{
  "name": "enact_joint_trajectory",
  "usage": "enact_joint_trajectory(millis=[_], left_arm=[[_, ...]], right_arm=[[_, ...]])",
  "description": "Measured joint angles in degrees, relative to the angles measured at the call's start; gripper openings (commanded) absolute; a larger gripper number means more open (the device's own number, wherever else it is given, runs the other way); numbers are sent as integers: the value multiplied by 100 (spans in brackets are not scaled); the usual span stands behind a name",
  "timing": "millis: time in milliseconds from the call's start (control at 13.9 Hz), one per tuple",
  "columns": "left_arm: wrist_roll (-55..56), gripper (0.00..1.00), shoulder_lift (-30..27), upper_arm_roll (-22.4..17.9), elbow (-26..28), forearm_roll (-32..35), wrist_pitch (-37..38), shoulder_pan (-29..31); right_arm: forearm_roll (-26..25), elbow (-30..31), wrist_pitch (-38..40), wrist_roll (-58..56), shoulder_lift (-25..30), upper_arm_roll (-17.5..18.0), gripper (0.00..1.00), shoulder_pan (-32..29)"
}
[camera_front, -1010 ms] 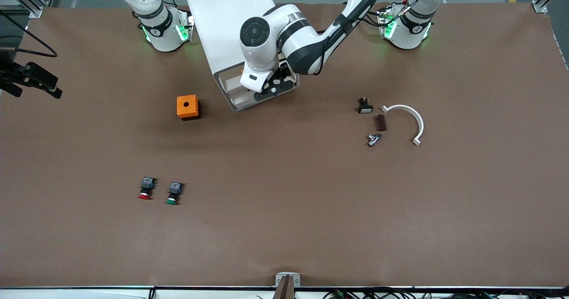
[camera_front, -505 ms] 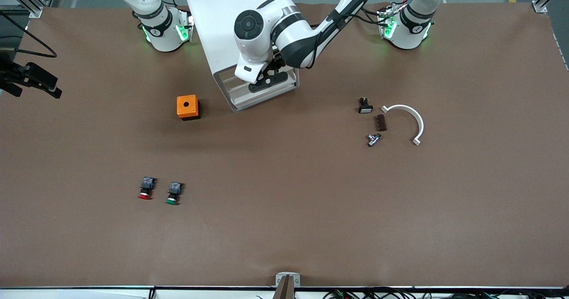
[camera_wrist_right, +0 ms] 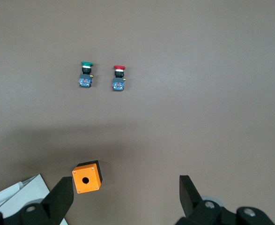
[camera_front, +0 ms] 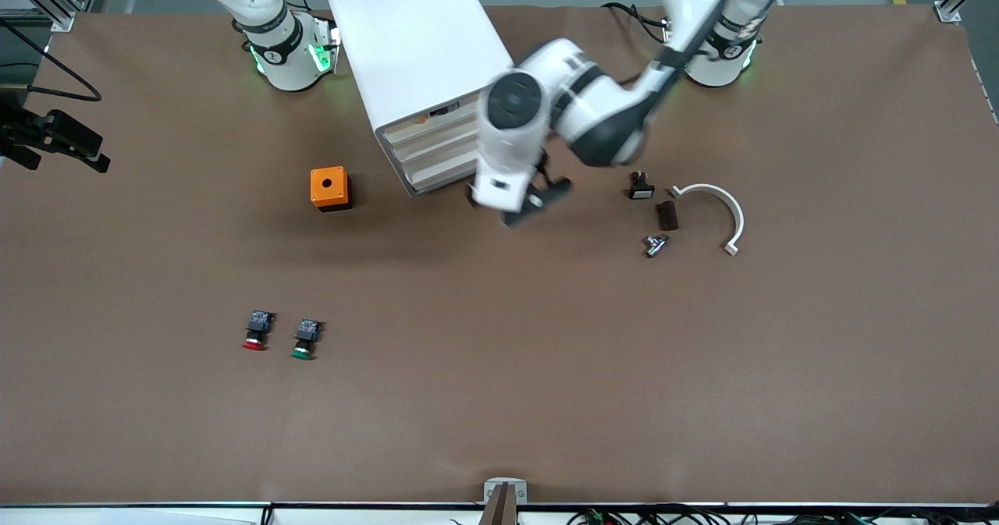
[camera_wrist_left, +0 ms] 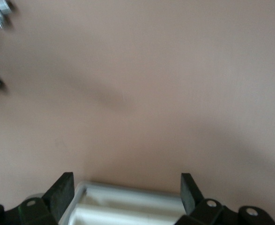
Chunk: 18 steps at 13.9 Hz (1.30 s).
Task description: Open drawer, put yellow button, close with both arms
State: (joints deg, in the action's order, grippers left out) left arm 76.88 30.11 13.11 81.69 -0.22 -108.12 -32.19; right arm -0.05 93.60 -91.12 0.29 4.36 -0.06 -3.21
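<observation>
The left gripper [camera_front: 524,207] has pulled away from the cabinet [camera_front: 414,41]: half a second ago it was at the top drawer, and now it hangs over bare brown surface [camera_front: 499,400] just off the cabinet's lower corner, toward the left arm's end. Its arm shows motion blur. In the left wrist view the left gripper [camera_wrist_left: 128,190] has its jaws spread wide with nothing between them, a white edge of the cabinet showing past them.

The drawer [camera_front: 433,122], the highest of the three fronts, now sits nearly flush with the two below, where before it stood pulled out under the gripper. A narrow dark gap remains along its upper edge, and a speck of orange there may be the yellow button; it cannot be made out for certain.

The right arm waits, unchanged, and the right gripper [camera_wrist_right: 126,190] is held high to one side of the orange box [camera_front: 328,188], jaws wide apart and empty.

The red-capped button [camera_front: 255,332] and green-capped button [camera_front: 305,338] lie side by side nearer the front camera, as before. No writing or labels are readable anywhere.
</observation>
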Motion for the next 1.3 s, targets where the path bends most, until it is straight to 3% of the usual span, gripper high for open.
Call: enact_joint_trajectory(millis=[144, 505, 1298], left_arm=[[-551, 100, -237, 0, -65, 108, 195, 706], [-1950, 100, -877, 0, -94, 128, 776, 1760], [-4848, 100, -1974, 3, -77, 134, 2086, 3265]], right_arm=[[0, 2, 1, 5, 0, 1, 100, 1], [0, 4, 9, 24, 0, 1, 100, 2], [0, 6, 13, 30, 0, 1, 100, 3]])
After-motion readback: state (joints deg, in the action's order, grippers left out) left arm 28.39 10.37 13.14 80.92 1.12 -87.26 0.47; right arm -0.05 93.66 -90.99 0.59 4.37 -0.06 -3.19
